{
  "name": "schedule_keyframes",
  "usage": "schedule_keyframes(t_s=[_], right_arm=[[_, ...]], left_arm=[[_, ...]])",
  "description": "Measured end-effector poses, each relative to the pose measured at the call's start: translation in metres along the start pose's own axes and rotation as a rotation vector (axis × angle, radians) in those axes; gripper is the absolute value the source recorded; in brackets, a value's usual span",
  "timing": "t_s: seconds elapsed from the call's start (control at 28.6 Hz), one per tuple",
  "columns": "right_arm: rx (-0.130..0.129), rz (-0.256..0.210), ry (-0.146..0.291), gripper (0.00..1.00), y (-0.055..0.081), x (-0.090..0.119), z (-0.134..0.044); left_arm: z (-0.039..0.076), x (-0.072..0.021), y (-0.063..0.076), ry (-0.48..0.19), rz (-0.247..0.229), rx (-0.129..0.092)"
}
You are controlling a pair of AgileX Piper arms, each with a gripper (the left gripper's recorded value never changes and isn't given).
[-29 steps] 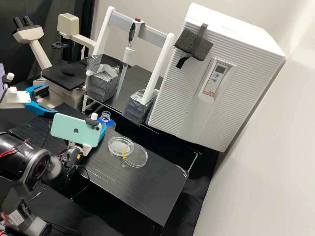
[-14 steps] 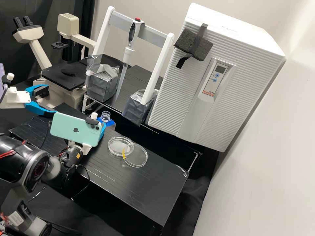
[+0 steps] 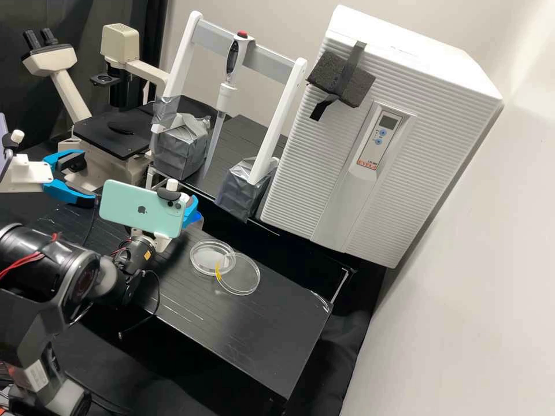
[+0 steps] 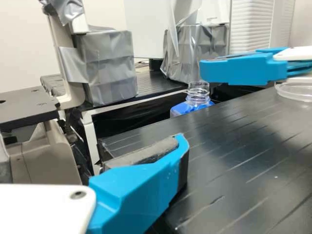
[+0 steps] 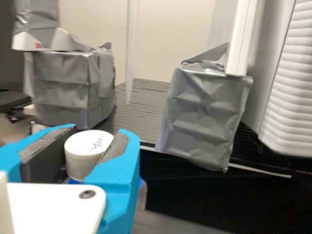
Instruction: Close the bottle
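Observation:
The open bottle (image 4: 198, 92) has a clear threaded neck and a blue body, and stands at the bench's back edge. In the high view just a blue bit of the bottle (image 3: 198, 219) peeks out under my right gripper (image 3: 191, 207). That gripper (image 5: 90, 146) is shut on the white cap (image 5: 87, 150). From the left wrist it shows as blue fingers (image 4: 243, 68) hovering just above the neck and a little to one side. My left gripper (image 3: 81, 176) stands open at the far left, well clear of the bottle, with one finger (image 4: 146, 180) over the bench edge.
Two clear petri dishes (image 3: 213, 256) (image 3: 238, 274) lie mid-bench. Behind the bottle stands a pipette rack (image 3: 231, 58) on wrapped grey blocks (image 3: 241, 188). A microscope (image 3: 110, 127) is at the back left and a large white machine (image 3: 376, 133) at the right.
My right arm has lifted and swung toward the back, bringing its gripper over the bottle's neck, which it now hides in the high view. The left gripper has barely moved.

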Motion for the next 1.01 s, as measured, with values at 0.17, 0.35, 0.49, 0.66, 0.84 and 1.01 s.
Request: schedule_keyframes(t_s=[0.17, 0.35, 0.49, 0.66, 0.84, 1.01], right_arm=[[-0.002, 0.018, -0.001, 0.0, 0.001, 0.014, -0.003], [-0.003, 0.025, 0.008, 0.0, 0.002, 0.022, -0.005], [0.001, 0.022, 0.012, 0.0, 0.001, 0.023, -0.007], [0.002, 0.003, 0.02, 0.0, -0.005, 0.027, -0.009], [0.001, -0.016, 0.008, 0.0, -0.011, 0.031, -0.006], [0.0, -0.028, -0.002, 0.0, -0.014, 0.033, -0.003]], left_arm=[[0.0, -0.0022, 0.0, 0.005, 0.0, -0.004], [0.0, -0.0027, 0.0, 0.006, 0.0, -0.004], [0.0, -0.0027, 0.0, 0.006, 0.0, 0.002], [0.0, -0.0027, 0.0, 0.007, 0.001, 0.003], [0.0, -0.0027, 0.0, 0.007, 0.001, 0.003], [0.0, -0.0027, 0.0, 0.007, 0.001, 0.003]])
